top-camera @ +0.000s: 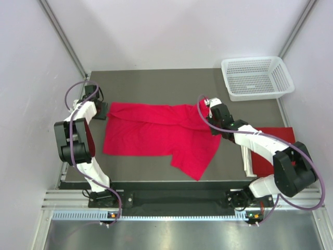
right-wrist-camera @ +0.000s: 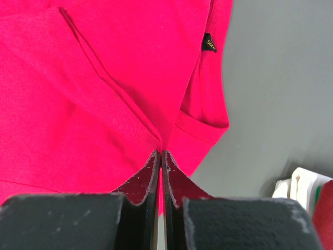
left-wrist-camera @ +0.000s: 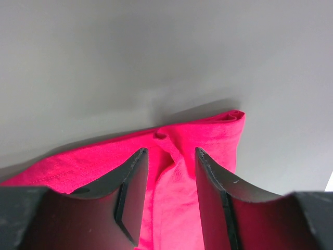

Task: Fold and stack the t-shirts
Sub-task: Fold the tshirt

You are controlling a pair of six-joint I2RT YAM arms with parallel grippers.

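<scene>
T-shirt (top-camera: 156,133), plain red, is laid out across the middle of the dark table (top-camera: 156,83), its near right part hanging toward the near edge. One small black tag (right-wrist-camera: 209,42) is sewn at an inner seam; its gold lettering is too small to be read with certainty. One spread garment is counted, along with one folded red cloth (top-camera: 278,134) on a white stack (top-camera: 248,161) at the right, partly hidden by the right arm, and one white mesh basket (top-camera: 255,60) at the far right corner.

The left gripper (left-wrist-camera: 170,156) is set at the garment's far left corner with its fingers (left-wrist-camera: 132,192) partly apart. A raised ridge of cloth lies between them, and no clamping is seen. The right gripper (right-wrist-camera: 160,153), at the far right of the garment, is pressed together on a pinch of red cloth, with creases running to its tips.
</scene>
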